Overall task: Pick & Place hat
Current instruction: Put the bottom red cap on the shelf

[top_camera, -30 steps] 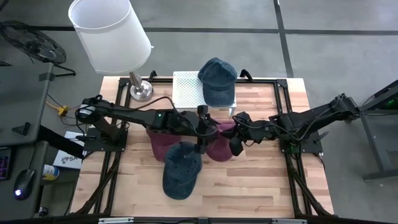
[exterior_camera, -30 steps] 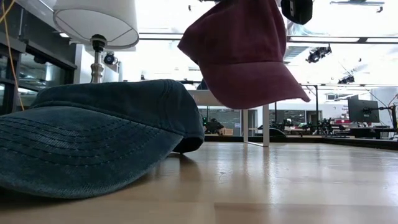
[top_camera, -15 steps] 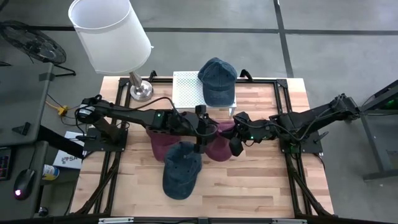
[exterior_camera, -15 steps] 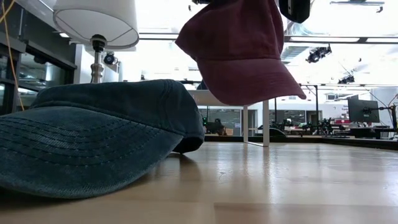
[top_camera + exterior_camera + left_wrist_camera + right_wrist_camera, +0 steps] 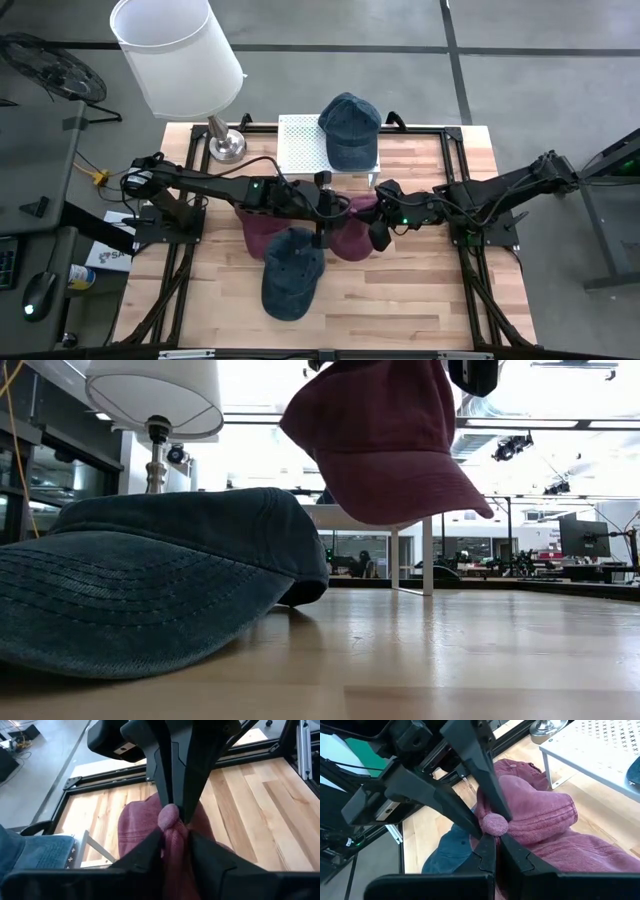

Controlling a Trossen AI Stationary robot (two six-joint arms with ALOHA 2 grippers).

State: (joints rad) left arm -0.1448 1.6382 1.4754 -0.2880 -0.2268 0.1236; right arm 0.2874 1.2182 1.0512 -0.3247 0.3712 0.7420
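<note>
A maroon hat hangs in the air over the middle of the table, between my two arms. In the low view, the maroon hat hangs crown up with its brim sloping down. My left gripper reaches in from the left and is closing on the crown. My right gripper reaches in from the right and is shut on the crown's top button. A blue hat rests on its rim and brim on the table below. My left gripper is closing its two fingers on a bunched fold of the maroon crown, right beside the top button. The fingers slant down from the table's left side. My right gripper pinches the crown's top button between its fingertips, coming from the table's right side. The hat hangs below both grippers, clear of the table.
A second blue hat lies on a white perforated rack at the table's far side. A lamp with a white shade stands at the far left, its base on the table. Bare wood lies near and to the right.
In the low view, a dark fingertip has come in at the top left of the hanging maroon hat. The hat has shifted slightly toward the table's left and stays lifted clear.
</note>
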